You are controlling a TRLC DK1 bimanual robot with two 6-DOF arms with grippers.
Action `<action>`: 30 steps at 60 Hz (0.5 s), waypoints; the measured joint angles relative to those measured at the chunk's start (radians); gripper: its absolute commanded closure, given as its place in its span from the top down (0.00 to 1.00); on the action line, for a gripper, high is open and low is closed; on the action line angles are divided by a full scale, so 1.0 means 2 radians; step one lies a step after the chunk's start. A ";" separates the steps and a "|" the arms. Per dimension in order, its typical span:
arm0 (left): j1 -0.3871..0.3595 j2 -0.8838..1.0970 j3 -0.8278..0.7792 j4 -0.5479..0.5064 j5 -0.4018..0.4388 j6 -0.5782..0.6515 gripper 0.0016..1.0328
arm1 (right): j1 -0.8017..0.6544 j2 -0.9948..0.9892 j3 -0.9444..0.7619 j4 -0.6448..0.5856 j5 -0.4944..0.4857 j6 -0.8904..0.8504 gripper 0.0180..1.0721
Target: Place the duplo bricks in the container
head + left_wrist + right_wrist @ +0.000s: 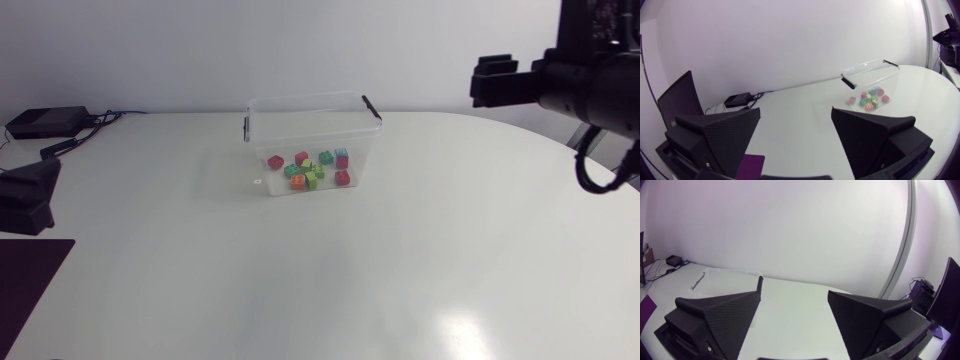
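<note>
Far left: the left end effector (796,111) is held high at the left edge of the tabletop (350,280), its fingers spread wide with nothing gripped between them. A purple mat (30,285) is noted beside it, and a black box with cables (42,122) at the back corner.

Centre: a clear container (262,135) is stood upright toward the back. The bricks (310,168), red, green, orange, blue and yellow-green, are seen lying inside on its floor.

Right: the right arm (590,85) is held high. The right end effector (795,292) is likewise spread wide and empty.

No loose brick is found on the tabletop in any view. The task is judged done, or all but done; no remaining work can be made out.
</note>
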 measured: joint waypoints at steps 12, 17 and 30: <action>0.008 -0.027 -0.014 0.007 0.000 0.004 0.96 | -0.025 -0.090 -0.060 0.000 0.001 -0.019 0.93; 0.012 -0.035 -0.022 0.010 0.000 0.004 0.96 | -0.038 -0.124 -0.080 0.000 0.001 -0.024 0.93; 0.017 -0.059 -0.046 0.019 0.000 0.004 0.96 | -0.070 -0.210 -0.135 -0.001 0.002 -0.041 0.94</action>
